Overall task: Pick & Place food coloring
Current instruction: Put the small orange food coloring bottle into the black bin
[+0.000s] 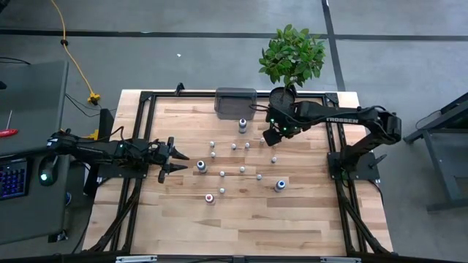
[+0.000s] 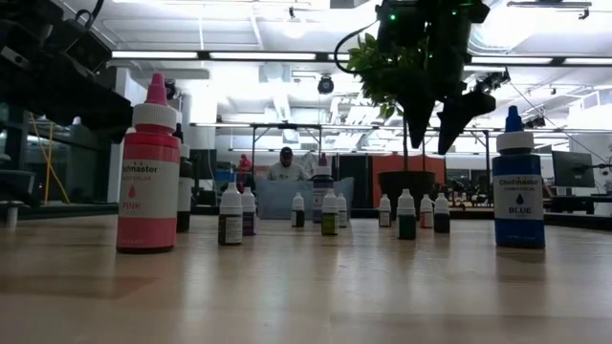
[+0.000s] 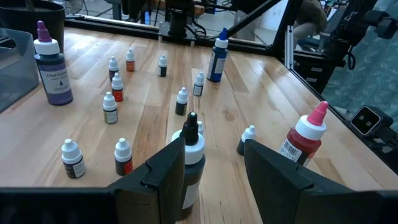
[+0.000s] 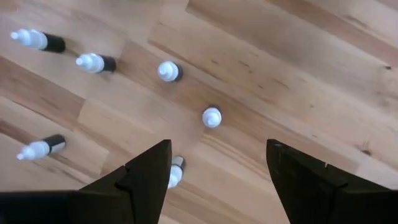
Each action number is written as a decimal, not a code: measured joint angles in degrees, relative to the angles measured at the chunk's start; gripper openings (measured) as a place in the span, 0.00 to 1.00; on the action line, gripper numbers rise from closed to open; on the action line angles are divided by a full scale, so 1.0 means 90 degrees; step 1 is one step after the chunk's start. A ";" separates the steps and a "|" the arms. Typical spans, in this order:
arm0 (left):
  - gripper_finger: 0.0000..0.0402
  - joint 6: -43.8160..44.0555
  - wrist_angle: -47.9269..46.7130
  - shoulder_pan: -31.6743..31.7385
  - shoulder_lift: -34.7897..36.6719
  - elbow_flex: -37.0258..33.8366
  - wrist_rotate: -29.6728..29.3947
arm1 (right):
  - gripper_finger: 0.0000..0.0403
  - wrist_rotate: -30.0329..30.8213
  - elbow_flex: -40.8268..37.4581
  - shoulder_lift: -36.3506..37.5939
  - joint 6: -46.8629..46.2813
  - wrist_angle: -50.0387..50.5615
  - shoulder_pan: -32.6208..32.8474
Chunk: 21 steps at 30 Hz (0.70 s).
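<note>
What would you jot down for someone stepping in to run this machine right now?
Right gripper: open, empty, hanging above the small bottles near the table's far side, beside the potted plant.
Left gripper: open, above the table's left, jaws just short of a black-capped bottle, not closed on it.
Food coloring: all standing scattered on the wooden table; larger ones include pink, blue and violet.
Grey tray: at the far edge; contents cannot be told.
Done: no bottle is held.
Left: pick and place the bottles.
</note>
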State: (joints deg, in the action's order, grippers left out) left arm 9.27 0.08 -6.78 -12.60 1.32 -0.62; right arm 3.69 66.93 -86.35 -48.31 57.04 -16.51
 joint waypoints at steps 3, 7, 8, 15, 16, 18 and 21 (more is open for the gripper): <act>0.41 0.0000 0.0000 0.0001 0.0000 0.0000 0.0000 | 0.63 0.0078 0.0000 0.0000 0.0126 -0.0044 0.0000; 0.41 0.0000 0.0000 0.0000 -0.0001 0.0000 0.0000 | 0.63 0.0071 0.0000 0.0000 0.0249 -0.0123 0.0002; 0.41 0.0001 0.0000 -0.0001 0.0000 0.0000 0.0000 | 0.63 0.0067 0.0001 0.0000 0.0251 -0.0115 0.0002; 0.41 0.0000 -0.0001 0.0001 0.0000 0.0000 0.0000 | 0.63 -0.0056 -0.0175 0.0002 0.0069 -0.0142 0.0000; 0.41 0.0000 0.0000 0.0000 0.0000 0.0000 0.0000 | 0.63 -0.0126 -0.0250 0.0002 0.0020 -0.0182 0.0000; 0.41 0.0001 -0.0001 0.0000 0.0000 0.0000 0.0000 | 0.63 -0.0147 -0.0439 0.0002 -0.0176 -0.0251 0.0000; 0.41 -0.0001 0.0000 0.0001 0.0000 0.0000 0.0000 | 0.63 -0.0287 -0.0755 0.0002 -0.0255 -0.0580 -0.0037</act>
State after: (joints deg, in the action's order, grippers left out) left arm 9.26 0.08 -6.76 -12.60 1.32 -0.62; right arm 1.11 60.13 -86.32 -50.60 51.82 -16.85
